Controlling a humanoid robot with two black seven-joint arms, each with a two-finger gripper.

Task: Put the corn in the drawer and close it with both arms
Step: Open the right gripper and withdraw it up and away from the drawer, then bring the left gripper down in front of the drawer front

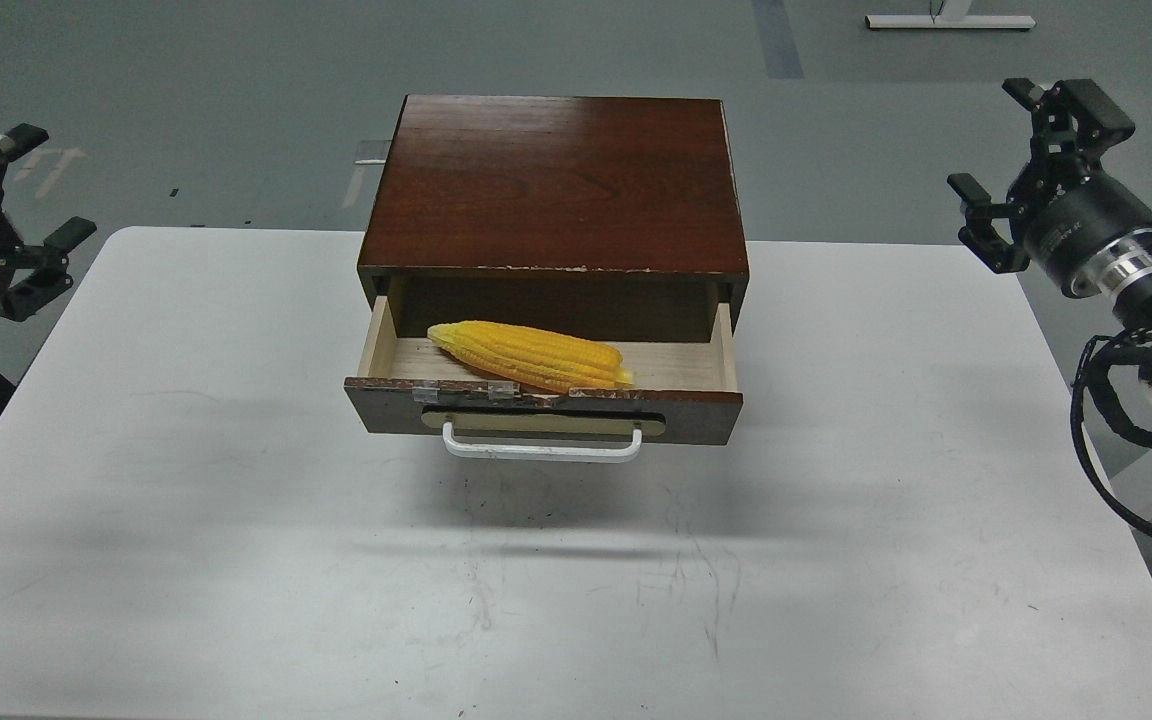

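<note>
At far left your left gripper [31,205] hangs off the table [186,420], fingers spread, empty. Centre, the corn [528,355] lies slantwise inside the drawer [542,412], which stands pulled out of the cabinet [556,180]; closing looks to be what remains. Nothing blocks its front. At right, your right gripper [1031,165] is likewise spread and empty.

White table [236,520] with faint scuff marks, grey floor [186,100] beyond, perhaps a white stand base [946,20] far off.
</note>
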